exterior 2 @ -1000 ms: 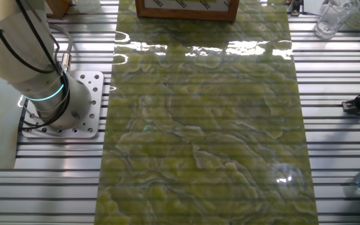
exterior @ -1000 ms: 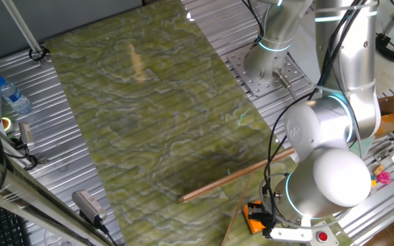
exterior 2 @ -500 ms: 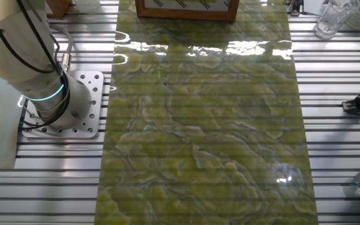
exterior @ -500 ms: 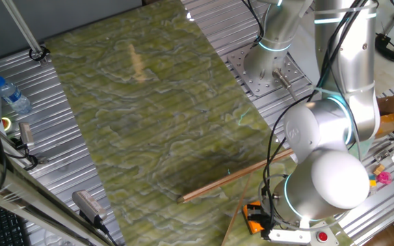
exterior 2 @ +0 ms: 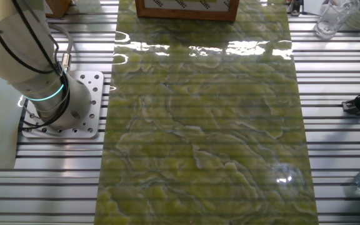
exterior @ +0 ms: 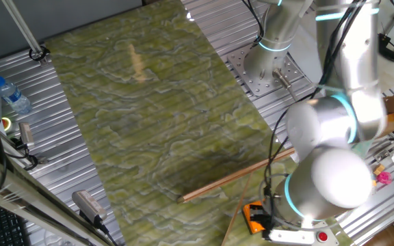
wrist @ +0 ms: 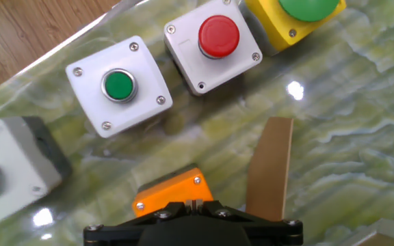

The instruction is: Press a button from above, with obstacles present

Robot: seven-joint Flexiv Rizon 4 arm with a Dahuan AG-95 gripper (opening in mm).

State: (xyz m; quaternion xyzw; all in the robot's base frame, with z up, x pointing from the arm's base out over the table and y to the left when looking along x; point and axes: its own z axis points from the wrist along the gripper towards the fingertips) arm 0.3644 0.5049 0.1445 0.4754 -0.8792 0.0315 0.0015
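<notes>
In the hand view the orange box of the button (wrist: pixel 172 189) lies right under my gripper (wrist: pixel 191 202). The gripper's black body hides the red cap. The two fingertips are pressed together, shut on nothing, above the box; I cannot tell if they touch it. A wide light-brown stick (wrist: pixel 269 167) lies just right of the box. In one fixed view the orange box (exterior: pixel 254 219) shows at the mat's near corner under the arm. The long stick (exterior: pixel 238 175) lies across the mat beside it, and a shorter stick (exterior: pixel 234 223) lies to its left. The gripper is visible there.
Around the orange box stand a white box with a green cap (wrist: pixel 118 85), a white-grey box with a red cap (wrist: pixel 217 35), a yellow box with a green cap (wrist: pixel 296 14) and a grey box (wrist: pixel 5 174). The other fixed view shows only the arm's base (exterior 2: pixel 55 103) and the green mat (exterior 2: pixel 205 125).
The arm's upper links have shifted slightly and look blurred now. The sticks and the orange box have not moved.
</notes>
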